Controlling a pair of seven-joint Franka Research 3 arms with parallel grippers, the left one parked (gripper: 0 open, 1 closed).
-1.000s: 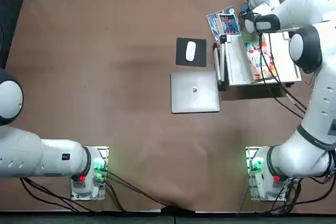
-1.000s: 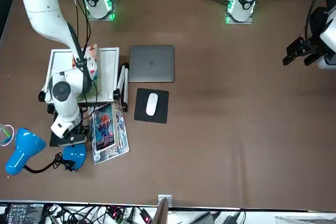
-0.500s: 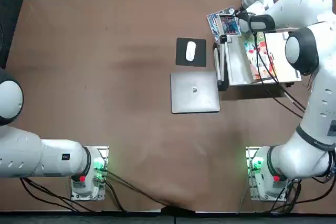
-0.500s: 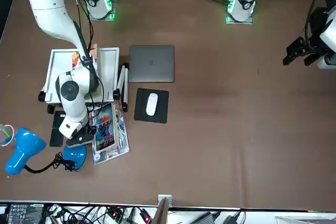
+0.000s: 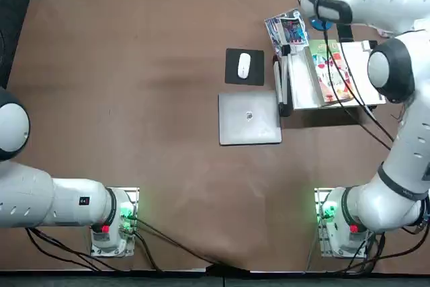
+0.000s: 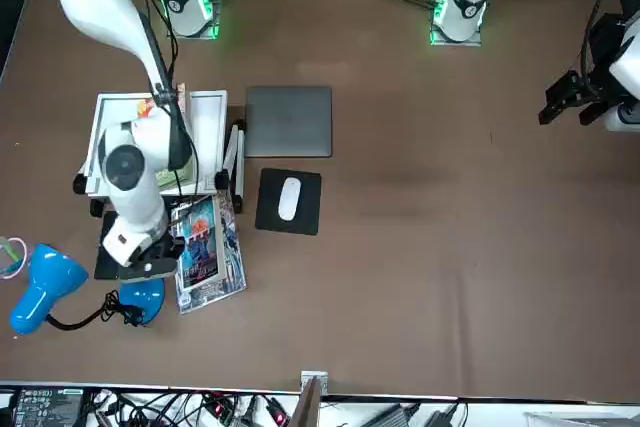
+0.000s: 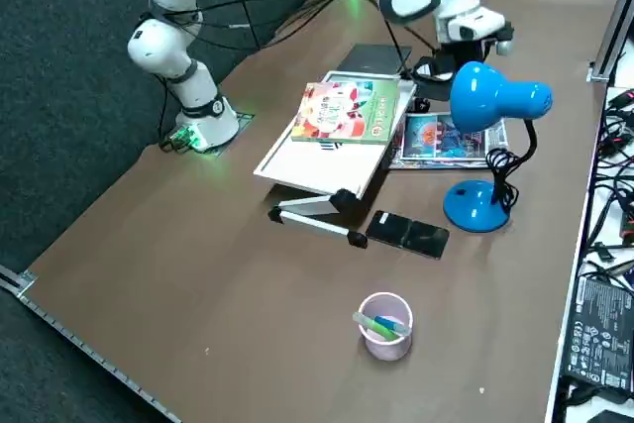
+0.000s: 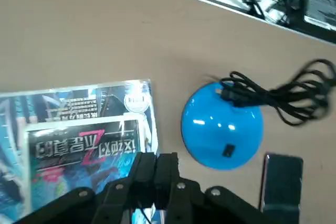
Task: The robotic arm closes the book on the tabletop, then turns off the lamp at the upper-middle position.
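The book [image 7: 347, 111] lies shut, green cover up, on a white stand [image 7: 319, 167]; from above the book [image 5: 334, 72] shows beside my right arm. The lamp has a round blue base [image 8: 223, 126] with a black cord on it, and a blue head [image 7: 492, 96] on a thin black neck. In the front view its base [image 6: 143, 297] sits near the table's edge. My right gripper [image 8: 156, 167] is shut on nothing. It hovers over the blue leaflet's edge, just beside the lamp base. In the front view the gripper [image 6: 146, 267] hangs right above the base.
A blue leaflet [image 5: 287, 30] lies beside the stand. The grey laptop [image 5: 249, 118] and a white mouse [image 5: 244, 65] on a black pad sit toward mid-table. A black phone [image 7: 408, 235] lies by the lamp base, and a pink cup [image 7: 384, 324] stands farther along the table.
My right arm has risen and shifted a little sideways, keeping the shut gripper close to the lamp base. The book has stayed shut.
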